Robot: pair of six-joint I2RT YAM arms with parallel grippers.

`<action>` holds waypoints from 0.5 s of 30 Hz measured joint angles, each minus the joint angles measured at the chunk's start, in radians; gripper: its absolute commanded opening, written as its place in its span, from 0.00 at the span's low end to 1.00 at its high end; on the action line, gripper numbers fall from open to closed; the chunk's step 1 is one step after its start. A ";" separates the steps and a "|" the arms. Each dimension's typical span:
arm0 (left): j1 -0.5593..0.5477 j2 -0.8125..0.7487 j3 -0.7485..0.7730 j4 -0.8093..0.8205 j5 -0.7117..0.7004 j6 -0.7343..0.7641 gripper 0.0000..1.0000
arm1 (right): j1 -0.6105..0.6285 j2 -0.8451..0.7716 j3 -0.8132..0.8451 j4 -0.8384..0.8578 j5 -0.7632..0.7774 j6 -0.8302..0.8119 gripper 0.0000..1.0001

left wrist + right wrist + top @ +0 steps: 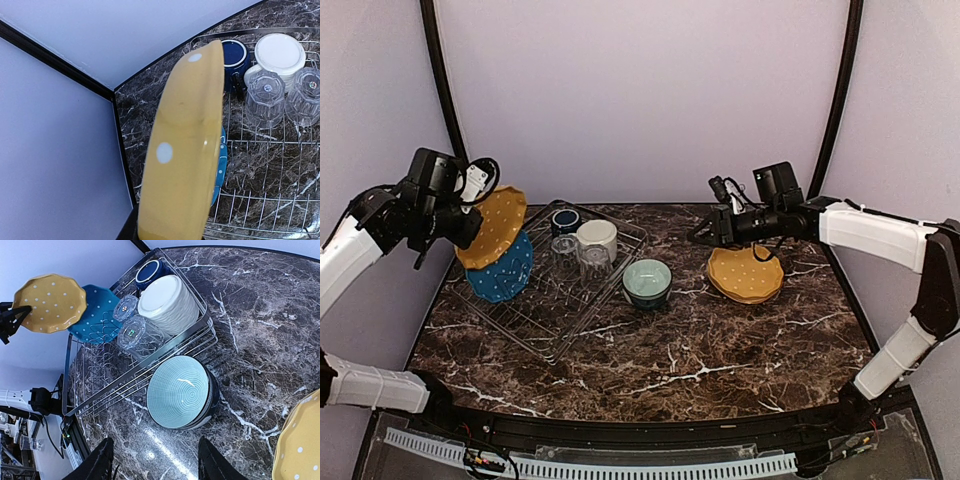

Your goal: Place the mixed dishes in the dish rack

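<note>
**A:** Start with the biggest thing — what's the surface?

**B:** A dark marble table (720, 370) with white veins. On its left half lies the dish rack (520, 315), a flat silver wire grid set at an angle.

**A:** And the arms?

**B:** The left gripper (468, 228) is clamped on the rim of the mustard-yellow plate (492, 226), holding it up on edge above the rack's left end. From the left wrist view the plate (185, 150) appears nearly edge-on. The right gripper (157, 465) has its fingers (102, 462) spread with nothing between them. It hovers over bare marble between the bowl and a plate on the table.

**A:** Which plate is that?

**B:** A second yellow plate (745, 273), white-dotted like the first, lying flat on the table's right side, well apart from the rack.

**A:** Anything else at the rack's left end?

**B:** The blue dotted plate (502, 268) stands tilted there, just below the held one.

**A:** Now the bowl?

**B:** The pale-teal bowl (647, 281) sits upright on the table — outside the rack, just beside its right rim.

**A:** Smaller pieces?

**B:** The cream mug (597, 240) and the dark blue mug (565, 220) are side by side at the rack's far end. Two clear ribbed glasses (578, 260) stand directly in front of them, touching or nearly so.
</note>
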 measured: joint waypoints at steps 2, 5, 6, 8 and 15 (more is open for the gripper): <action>0.029 0.015 -0.010 0.001 0.014 0.008 0.01 | 0.000 0.000 -0.007 0.000 0.001 -0.001 0.55; 0.061 0.040 -0.026 0.001 0.039 0.014 0.01 | 0.000 0.000 -0.011 -0.001 0.004 -0.003 0.55; 0.069 0.048 -0.030 0.001 0.047 0.015 0.01 | 0.000 0.000 -0.011 -0.001 0.005 -0.003 0.55; 0.077 0.061 -0.035 0.000 0.062 0.015 0.01 | 0.000 0.000 -0.011 -0.001 0.008 -0.003 0.55; 0.088 0.081 -0.048 0.002 0.112 0.012 0.01 | 0.000 0.000 -0.011 -0.001 0.009 -0.004 0.55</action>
